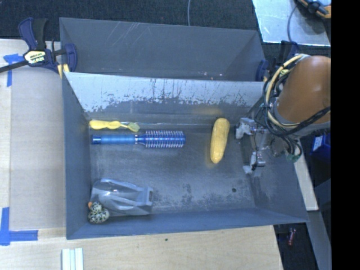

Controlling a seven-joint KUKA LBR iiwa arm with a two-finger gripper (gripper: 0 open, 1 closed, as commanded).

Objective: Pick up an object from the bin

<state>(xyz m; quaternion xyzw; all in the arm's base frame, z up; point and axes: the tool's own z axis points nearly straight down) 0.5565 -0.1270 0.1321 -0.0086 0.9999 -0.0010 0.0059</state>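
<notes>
My gripper [254, 161] hangs at the right side of the bin, low over the floor near the right wall. Nearest to it is a yellow oblong thing [219, 140], like a small banana or corn cob, lying upright in the view a little to the gripper's left and apart from it. Further left lies a blue hairbrush [140, 139] with its bristle head pointing toward the yellow oblong. A thin yellow toothbrush-like stick [114, 126] rests just behind the hairbrush's handle.
A grey see-through packet [122, 196] lies in the bin's front left corner, with a small spotted ball [97, 212] at its left end. The arm, with its orange cover and cables, leans in over the right rim.
</notes>
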